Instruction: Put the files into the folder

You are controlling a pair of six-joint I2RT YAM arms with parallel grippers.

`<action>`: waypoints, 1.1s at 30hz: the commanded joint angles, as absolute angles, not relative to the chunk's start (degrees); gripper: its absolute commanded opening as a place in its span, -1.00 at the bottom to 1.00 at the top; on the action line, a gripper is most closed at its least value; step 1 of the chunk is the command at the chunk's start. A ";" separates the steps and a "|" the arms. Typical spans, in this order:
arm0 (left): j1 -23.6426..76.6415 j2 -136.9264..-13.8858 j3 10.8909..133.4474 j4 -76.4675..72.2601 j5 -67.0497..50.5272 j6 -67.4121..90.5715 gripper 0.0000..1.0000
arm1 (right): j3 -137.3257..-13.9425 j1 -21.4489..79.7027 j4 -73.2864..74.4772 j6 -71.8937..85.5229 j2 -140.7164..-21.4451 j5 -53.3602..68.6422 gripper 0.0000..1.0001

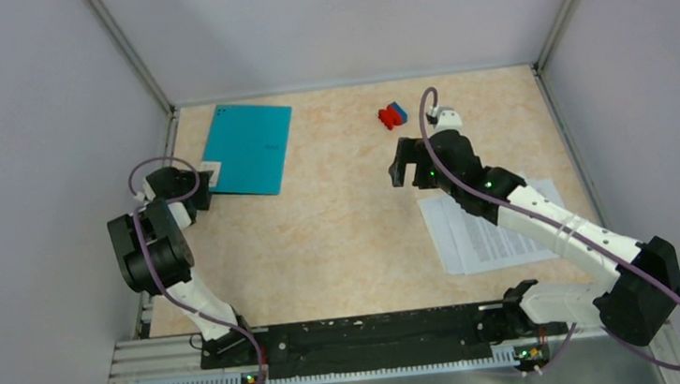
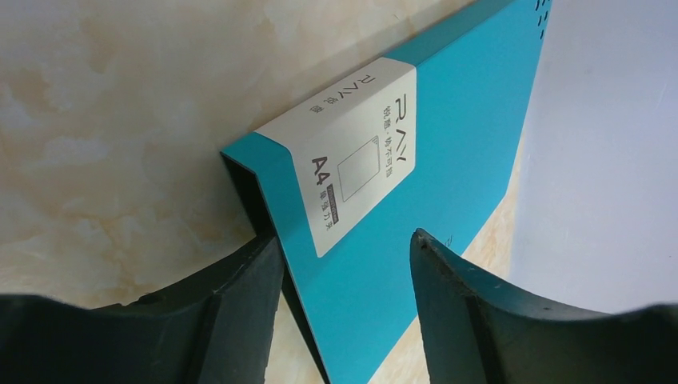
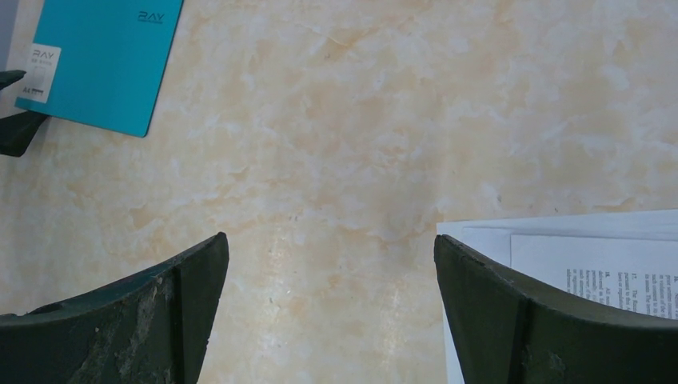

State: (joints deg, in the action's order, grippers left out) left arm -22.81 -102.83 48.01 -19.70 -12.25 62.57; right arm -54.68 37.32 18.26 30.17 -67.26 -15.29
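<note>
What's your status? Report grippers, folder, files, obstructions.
Left gripper open, straddling folder corner. Right gripper open, empty, near files. Nothing in the way.

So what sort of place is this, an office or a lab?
Probably a robotics lab: a left arm and right arm bolted at the near edge of the table, grey walls boxing it in, and a folder and files laid out.

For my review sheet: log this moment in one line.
left gripper open, astride teal folder corner | right gripper open, empty | files on table, outside folder
</note>
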 commanded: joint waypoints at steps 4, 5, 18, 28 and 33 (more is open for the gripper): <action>-23.05 -105.06 50.00 -25.57 -13.50 64.00 0.12 | -53.81 36.91 16.40 30.02 -67.17 -15.23 0.97; -23.04 -105.35 50.07 -25.73 -13.60 64.09 0.07 | -53.61 36.87 16.31 30.02 -67.17 -15.19 0.97; -21.03 -101.72 48.49 -19.69 -19.44 69.53 -1.00 | -52.34 36.89 8.62 32.10 -69.44 -10.67 0.97; -15.57 -83.13 34.91 -13.36 -25.74 75.54 -1.00 | -52.52 36.96 -10.06 38.49 -83.48 1.23 0.97; -13.72 -74.27 28.15 -9.98 -28.15 75.60 -1.00 | -55.81 36.91 -18.71 42.97 -95.18 6.28 0.97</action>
